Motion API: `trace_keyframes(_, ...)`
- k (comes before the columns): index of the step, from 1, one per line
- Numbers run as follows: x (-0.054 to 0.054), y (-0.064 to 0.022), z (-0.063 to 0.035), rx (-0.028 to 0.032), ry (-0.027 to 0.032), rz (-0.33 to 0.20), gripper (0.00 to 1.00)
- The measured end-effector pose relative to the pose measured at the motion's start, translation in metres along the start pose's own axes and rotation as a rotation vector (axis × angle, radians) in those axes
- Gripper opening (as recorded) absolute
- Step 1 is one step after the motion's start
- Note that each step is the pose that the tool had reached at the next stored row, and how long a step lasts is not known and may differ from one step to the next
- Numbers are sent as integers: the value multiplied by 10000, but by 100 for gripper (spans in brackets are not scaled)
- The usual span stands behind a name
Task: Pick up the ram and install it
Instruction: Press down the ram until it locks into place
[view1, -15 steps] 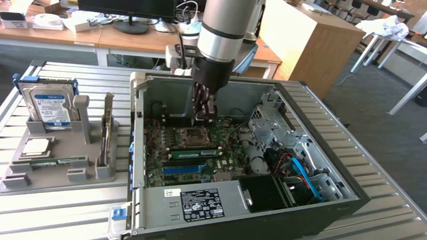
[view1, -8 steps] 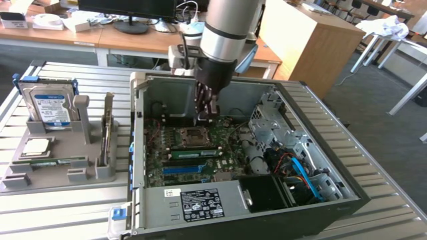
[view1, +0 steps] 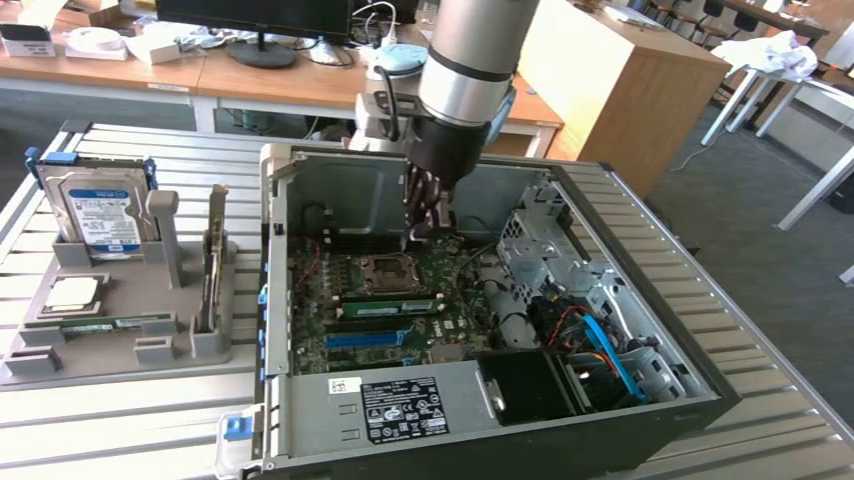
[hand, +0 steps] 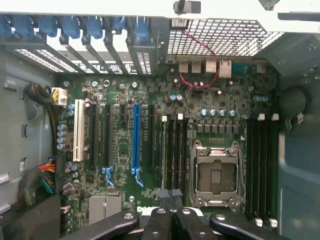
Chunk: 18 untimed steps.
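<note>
A ram (view1: 387, 305), a thin green stick, sits on edge in a slot of the motherboard (view1: 400, 335) beside the processor socket (view1: 387, 268). From the wrist it appears edge-on as a narrow green line, the ram (hand: 163, 150), left of the socket (hand: 216, 175). My gripper (view1: 424, 228) hangs inside the open computer case, above the board's rear part. Its black fingers (hand: 159, 222) are shut together with nothing between them, and their tips hover near one end of the ram slots.
The open case (view1: 274, 250) lies on a slatted metal table (view1: 120, 420). Left of it, a grey holder (view1: 120, 345) carries a hard drive (view1: 100, 215), a square processor chip (view1: 74, 292) and a further green stick (view1: 107, 322). Cables and a drive cage (view1: 561, 260) fill the case's right.
</note>
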<state>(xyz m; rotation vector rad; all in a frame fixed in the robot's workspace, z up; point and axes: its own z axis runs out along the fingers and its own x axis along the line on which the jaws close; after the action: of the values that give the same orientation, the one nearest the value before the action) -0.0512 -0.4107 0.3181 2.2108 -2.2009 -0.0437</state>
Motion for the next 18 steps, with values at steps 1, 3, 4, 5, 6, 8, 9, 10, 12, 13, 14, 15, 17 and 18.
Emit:
trace_keyframes(1,0,-4,0,0,0,0,10)
trace_keyframes(3,0,-4,0,0,1,1,10)
trace_keyframes(4,-1,-4,0,0,0,1,10)
trace_keyframes(5,-1,-4,0,0,-1,1,10)
trace_keyframes(6,-1,-4,0,0,-2,1,10)
trace_keyframes(8,-1,-5,-15,0,-1,1,10)
trace_keyframes(9,-1,-5,-29,0,-2,1,10)
trace_keyframes(10,-1,-5,-45,0,-6,1,10)
trace_keyframes(12,-1,-5,-68,0,-31,-1,10)
trace_keyframes(13,-1,-5,-77,0,-49,-1,10)
trace_keyframes(14,-1,-5,-87,1,-65,-2,10)
trace_keyframes(15,-1,-6,-99,0,-79,-3,10)
trace_keyframes(17,-1,-7,-131,1,-100,-2,10)
trace_keyframes(18,-1,-7,-151,1,-105,-3,10)
